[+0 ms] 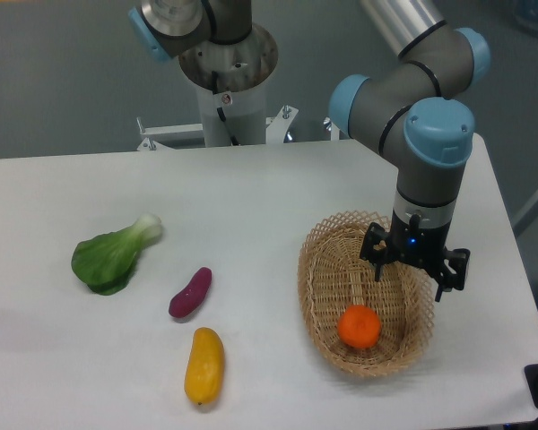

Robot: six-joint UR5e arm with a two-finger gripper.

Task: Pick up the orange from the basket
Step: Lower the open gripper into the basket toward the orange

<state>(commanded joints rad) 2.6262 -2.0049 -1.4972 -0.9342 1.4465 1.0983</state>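
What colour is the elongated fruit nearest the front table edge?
Yellow-orange fruit, seen in the fixed camera view.

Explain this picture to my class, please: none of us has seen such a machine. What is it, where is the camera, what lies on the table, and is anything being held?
The grey and blue machine is a robot arm. One fixed camera looks down on the white table from the front. The arm ends in a gripper, a two-finger claw, hanging over the basket; its fingers look spread and hold nothing. The woven basket holds one orange, not yet touched. To the left, on the table, lie a leafy green vegetable, a purple sweet potato and a long yellow fruit.
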